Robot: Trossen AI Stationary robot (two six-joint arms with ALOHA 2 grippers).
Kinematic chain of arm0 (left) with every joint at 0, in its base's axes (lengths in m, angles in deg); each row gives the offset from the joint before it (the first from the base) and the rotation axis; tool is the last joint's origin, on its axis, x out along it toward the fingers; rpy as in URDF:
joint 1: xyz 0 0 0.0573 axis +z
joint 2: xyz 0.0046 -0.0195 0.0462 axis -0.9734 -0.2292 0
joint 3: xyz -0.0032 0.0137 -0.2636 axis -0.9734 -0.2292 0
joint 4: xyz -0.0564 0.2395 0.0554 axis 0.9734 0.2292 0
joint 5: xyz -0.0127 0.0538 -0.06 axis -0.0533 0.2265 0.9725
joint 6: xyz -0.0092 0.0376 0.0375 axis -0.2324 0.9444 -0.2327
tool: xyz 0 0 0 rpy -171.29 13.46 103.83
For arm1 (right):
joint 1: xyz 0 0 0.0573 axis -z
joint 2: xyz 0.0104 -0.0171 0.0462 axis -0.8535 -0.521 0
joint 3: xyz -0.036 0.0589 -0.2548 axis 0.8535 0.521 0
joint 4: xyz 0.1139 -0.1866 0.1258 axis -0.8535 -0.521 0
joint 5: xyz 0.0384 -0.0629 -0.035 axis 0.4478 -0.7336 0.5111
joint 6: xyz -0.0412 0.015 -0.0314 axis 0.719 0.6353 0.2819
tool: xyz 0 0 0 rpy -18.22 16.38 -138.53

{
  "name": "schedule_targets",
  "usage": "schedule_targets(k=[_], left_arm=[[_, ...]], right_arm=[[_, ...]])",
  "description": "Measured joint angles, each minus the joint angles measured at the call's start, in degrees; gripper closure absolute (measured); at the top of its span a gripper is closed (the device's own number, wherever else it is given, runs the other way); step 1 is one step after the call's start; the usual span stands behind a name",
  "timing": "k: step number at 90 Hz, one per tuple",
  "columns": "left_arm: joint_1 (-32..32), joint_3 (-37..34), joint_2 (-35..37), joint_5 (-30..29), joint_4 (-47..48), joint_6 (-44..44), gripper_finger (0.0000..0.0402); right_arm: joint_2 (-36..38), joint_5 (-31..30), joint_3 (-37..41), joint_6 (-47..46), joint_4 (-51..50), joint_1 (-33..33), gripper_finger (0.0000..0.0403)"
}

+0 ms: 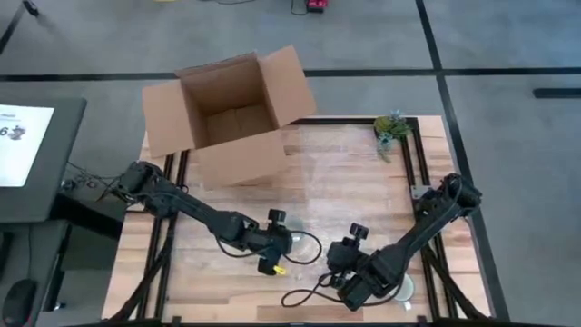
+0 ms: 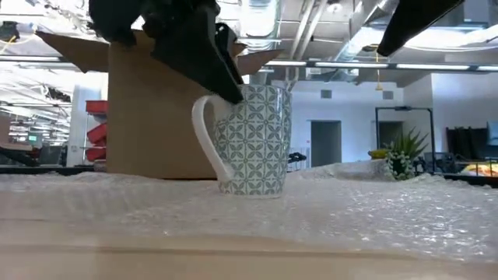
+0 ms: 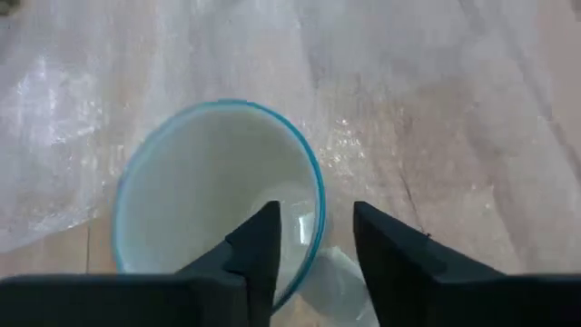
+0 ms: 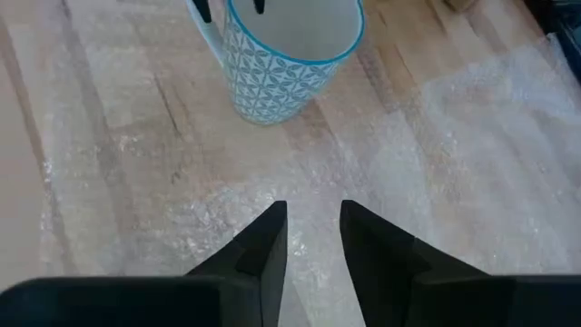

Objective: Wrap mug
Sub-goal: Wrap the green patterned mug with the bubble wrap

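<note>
A mug (image 2: 257, 140) with a blue-and-white pattern and a white handle (image 2: 206, 140) stands upright on its base on a sheet of bubble wrap (image 2: 350, 202) spread over the wooden table. My left gripper (image 3: 316, 241) comes down on the mug's handle side, open. One finger (image 3: 259, 254) is inside the rim and the other (image 3: 390, 259) outside it, with no touch showing. My right gripper (image 4: 313, 218) hovers open over the bubble wrap (image 4: 472, 136), toward the table's near right side, pointing at the mug (image 4: 290, 54).
An open cardboard box (image 1: 227, 118) stands at the table's far left. At the far right corner there is a small green plant (image 1: 392, 127). A pale round object (image 1: 404, 289) lies near the front edge by my right arm. Cables trail across the near side of the table.
</note>
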Motion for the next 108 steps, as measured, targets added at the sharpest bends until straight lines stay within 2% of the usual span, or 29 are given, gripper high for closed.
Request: schedule_targets(k=[16, 27, 45, 55, 61, 72, 82, 98, 108], left_arm=[[-2.4, 0.0, 5.4, 0.0, 2.0, -2.9, 0.0277], [-5.6, 0.0, 10.0, 0.1, 8.2, -10.8, 0.0278], [-13.2, -1.1, 14.7, 0.1, 26.6, -36.2, 0.0278], [-16.9, -5.0, 14.8, 0.3, 35.2, -51.5, 0.0278], [-18.2, -9.3, 14.8, 1.4, 36.3, -58.1, 0.0278], [-19.1, -18.6, 14.7, 3.1, 31.4, -65.7, 0.0279], [-18.5, -26.5, 14.7, 3.0, 18.3, -66.7, 0.0279], [-15.5, -35.1, 14.7, 2.5, -10.6, -58.3, 0.0279], [-14.0, -34.1, 15.7, 2.6, -15.5, -51.4, 0.0279]], right_arm=[[0.0, 0.0, 6.8, 4.2, 10.6, 1.6, 0.0305], [-0.1, 0.2, 10.1, 6.2, 15.5, 2.6, 0.0300], [-0.1, 0.4, 11.3, 7.8, 20.1, 2.1, 0.0299], [0.0, 0.4, 11.3, 8.1, 21.7, 1.0, 0.0299], [-0.1, 0.4, 11.3, 9.2, 22.6, 0.4, 0.0299], [-0.1, 0.3, 11.3, 9.3, 23.0, -0.4, 0.0300], [-0.1, 0.2, 11.3, 9.3, 23.1, -0.3, 0.0300], [-0.1, 0.1, 11.3, 10.0, 24.2, -0.1, 0.0300], [-0.1, 0.1, 11.3, 10.7, 24.9, 0.2, 0.0300]])
